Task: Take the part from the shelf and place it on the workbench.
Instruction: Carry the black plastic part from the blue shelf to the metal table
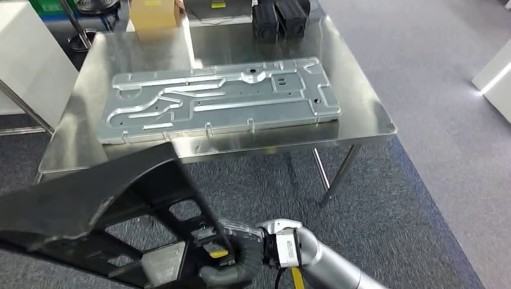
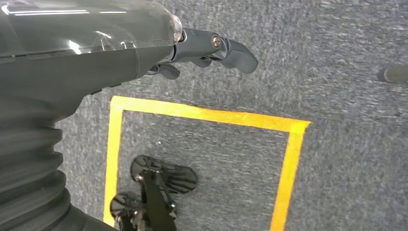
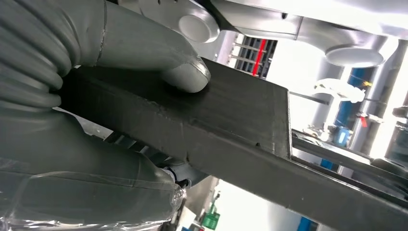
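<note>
The part [image 1: 102,205] is a large black frame with cut-out openings, filling the lower left of the head view in front of the workbench [image 1: 367,117]. My right hand [image 1: 232,262] grips its near edge from below. In the right wrist view the grey thumb [image 3: 185,72] presses on the flat black face of the part [image 3: 240,120], with the fingers wrapped under it. My left hand [image 2: 207,48] hangs over the carpet with its fingers stretched out and nothing in them.
A big silver stamped metal plate [image 1: 223,99] covers most of the steel workbench. A cardboard box [image 1: 153,15] and two black boxes [image 1: 280,18] stand at its far edge. A yellow tape square [image 2: 202,115] marks the grey carpet.
</note>
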Available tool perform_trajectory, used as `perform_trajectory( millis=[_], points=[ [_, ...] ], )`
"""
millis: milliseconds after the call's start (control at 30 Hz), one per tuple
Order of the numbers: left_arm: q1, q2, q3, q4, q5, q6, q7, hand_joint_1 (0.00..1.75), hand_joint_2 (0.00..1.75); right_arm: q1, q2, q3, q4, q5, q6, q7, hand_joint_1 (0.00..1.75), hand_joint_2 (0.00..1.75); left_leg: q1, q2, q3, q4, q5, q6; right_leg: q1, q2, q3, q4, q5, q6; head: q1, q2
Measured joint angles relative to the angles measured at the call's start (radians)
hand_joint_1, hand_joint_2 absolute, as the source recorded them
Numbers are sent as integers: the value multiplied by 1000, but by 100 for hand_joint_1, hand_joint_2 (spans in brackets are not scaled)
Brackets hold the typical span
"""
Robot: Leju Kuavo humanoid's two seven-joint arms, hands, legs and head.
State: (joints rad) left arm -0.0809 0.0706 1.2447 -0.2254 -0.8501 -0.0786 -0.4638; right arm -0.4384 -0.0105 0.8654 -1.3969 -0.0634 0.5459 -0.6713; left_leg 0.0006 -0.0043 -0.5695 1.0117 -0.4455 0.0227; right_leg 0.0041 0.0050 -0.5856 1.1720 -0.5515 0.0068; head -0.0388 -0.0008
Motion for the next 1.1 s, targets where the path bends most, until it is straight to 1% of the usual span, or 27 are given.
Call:
perform_trajectory(
  millis=[67,100,133,167,233,267,300,400,433,467,500,533,567,600,633,667,700,733,767,800,833,867,933,967,1000,1067,1100],
  points=[
    [-1,0,0,0,-3,0,-1,0,175,7,-3,-4,-2,1,-2,0,171,175,1,-1,15,0,-15,2,-6,0,-89,107,-40,8,1,0],
    [0,0,0,0,-4,0,-1,0,175,12,-5,-5,-2,2,-3,1,171,175,2,-2,25,0,-25,1,-9,-1,-123,132,-49,10,1,0],
    [0,-1,0,0,-6,0,-2,0,175,15,-7,-6,-2,2,-4,1,171,175,3,-3,37,0,-35,-1,-11,-1,-140,125,-41,12,1,0],
    [1,-1,-1,0,-7,0,-2,0,175,17,-8,-6,-2,2,-4,1,171,175,5,-3,52,0,-46,-4,-13,-2,-140,86,-10,12,1,0],
    [0,-2,-1,0,-8,-1,-2,0,175,18,-10,-8,-2,3,-5,1,171,175,7,-5,80,0,-71,-13,-13,-4,-117,-35,95,9,2,0],
    [-2,-2,-1,0,-7,-1,-3,0,175,19,-10,-9,-3,4,-5,1,171,175,6,-5,88,0,-82,-19,-12,-4,-107,-82,132,4,2,0],
    [-4,-2,-1,0,-7,-1,-3,0,175,21,-11,-11,-4,5,-5,1,171,175,5,-5,96,-2,-89,-26,-10,-5,-102,-110,155,-3,3,0],
    [-8,-2,-1,0,-2,-1,-4,0,175,24,-12,-14,-12,10,-4,3,171,175,5,-4,112,4,-91,-45,-8,-1,-82,-128,147,-28,2,0],
    [-9,-2,-1,0,-1,-2,-4,0,175,23,-12,-15,-15,10,-3,5,171,175,7,-3,103,31,-90,-48,-9,0,-69,-133,140,-36,1,0],
    [-10,-2,-1,0,1,-3,-5,0,175,23,-12,-16,-19,10,-2,9,171,175,9,-2,80,75,-94,-50,-9,0,-55,-136,134,-41,1,0],
    [-11,-2,-1,0,2,-4,-5,0,175,23,-12,-17,-21,10,-2,13,171,175,11,-2,43,134,-105,-53,-8,0,-43,-138,125,-45,0,0],
    [-10,-2,-1,0,2,-5,-6,0,175,23,-12,-17,-21,10,-2,17,171,175,12,-2,-1,199,-125,-56,-7,0,-32,-139,115,-49,0,0],
    [-8,-2,-1,0,3,-5,-6,0,175,24,-12,-17,-22,10,-2,19,171,175,12,-2,-45,249,-153,-58,-4,0,-21,-139,105,-50,0,0],
    [-5,-2,-1,0,3,-5,-6,0,175,25,-12,-17,-21,10,-2,21,171,175,12,-2,-79,276,-178,-58,-2,2,-8,-139,94,-51,0,0],
    [-3,-2,-1,0,3,-5,-6,0,175,26,-12,-17,-21,10,-2,21,171,175,12,-2,-101,276,-189,-56,0,3,6,-139,84,-52,0,0],
    [-2,-2,-1,0,4,-6,-6,0,175,26,-12,-17,-21,10,-2,22,171,175,11,-1,-108,246,-175,-53,2,4,22,-139,72,-52,0,0],
    [-2,-2,-1,0,6,-6,-6,0,175,26,-12,-17,-21,10,-2,24,171,175,10,-1,-104,191,-131,-48,4,4,40,-138,60,-51,0,0],
    [-1,-1,0,0,8,-6,-6,0,175,25,-12,-17,-21,10,-3,28,171,175,7,-1,-98,127,-62,-43,5,4,56,-137,48,-49,0,0],
    [-1,0,0,0,10,-6,-6,0,175,25,-12,-17,-21,10,-5,33,171,175,4,0,-92,74,-6,-38,6,5,66,-136,37,-47,1,0],
    [0,0,0,0,12,-6,-6,0,175,25,-12,-17,-21,11,-8,40,171,175,0,0,-89,42,39,-33,7,6,70,-135,29,-42,2,0],
    [0,1,1,1,14,-6,-6,0,175,25,-12,-18,-21,13,-14,48,171,175,-4,0,-90,29,58,-28,6,7,70,-135,24,-37,3,0],
    [-1,1,1,1,16,-6,-6,0,175,25,-12,-19,-21,15,-21,54,171,175,-7,-1,-88,28,53,-24,5,8,69,-137,19,-32,3,0],
    [-2,1,1,1,20,-6,-6,0,175,23,-12,-22,-25,22,-41,65,171,175,-4,-2,-80,18,54,-15,3,7,70,-133,8,-20,3,0],
    [-3,1,1,1,21,-6,-6,0,175,20,-12,-24,-28,32,-55,69,171,175,-2,-2,-73,11,53,-10,3,6,62,-113,-5,-14,4,0],
    [-4,1,1,1,21,-6,-6,0,175,16,-12,-25,-33,49,-72,73,171,175,1,-2,-66,6,51,-5,2,4,41,-72,-26,-9,4,0],
    [-6,1,1,1,20,-6,-6,0,175,6,-12,-27,-44,102,-116,84,171,175,0,-1,-57,4,43,1,-2,3,-39,59,-73,-3,4,0],
    [-6,0,1,1,19,-7,-6,0,175,-1,-12,-27,-49,133,-138,90,171,175,0,-2,-53,4,38,2,-4,2,-79,115,-84,-1,4,0]
  ],
)
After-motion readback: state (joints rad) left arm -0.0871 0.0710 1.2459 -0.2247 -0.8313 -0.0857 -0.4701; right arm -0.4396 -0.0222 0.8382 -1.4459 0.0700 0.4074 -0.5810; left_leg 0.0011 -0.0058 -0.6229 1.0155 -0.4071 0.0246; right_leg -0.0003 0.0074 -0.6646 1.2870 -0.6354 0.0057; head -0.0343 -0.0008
